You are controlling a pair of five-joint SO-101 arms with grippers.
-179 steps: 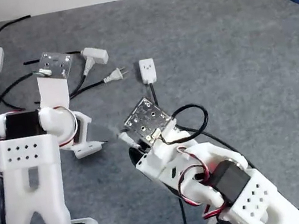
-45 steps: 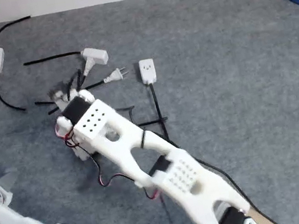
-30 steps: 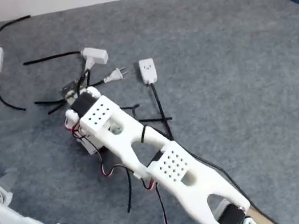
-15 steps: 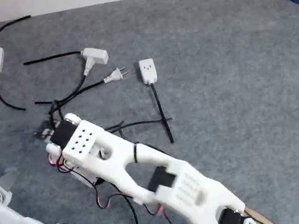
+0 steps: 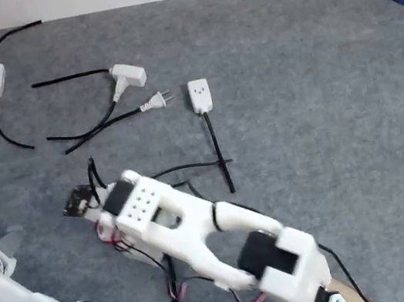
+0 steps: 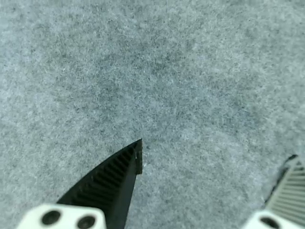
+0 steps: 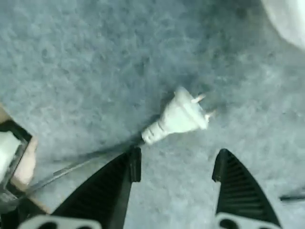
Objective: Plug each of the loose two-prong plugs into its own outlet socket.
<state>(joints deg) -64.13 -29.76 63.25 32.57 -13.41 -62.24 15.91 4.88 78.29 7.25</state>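
- Plug, white, two-pronged, with a ribbed collar and black cord [image 7: 183, 117], lies loose and untouched on the grey carpet [image 7: 71, 57], its prongs pointing away from its cord.
- Right gripper [image 7: 178, 155] hangs above it, its black ribbed fingers [image 7: 114, 186] spread wide and holding nothing. It doesn't look lined up to close on the plug's body.
- White outlet socket [image 5: 199, 95] lies well apart, with another white two-prong plug [image 5: 154, 102] near it, prongs facing it.
- Left gripper [image 6: 214, 152] sits over bare carpet, fingers released and empty, probably keeping clear.
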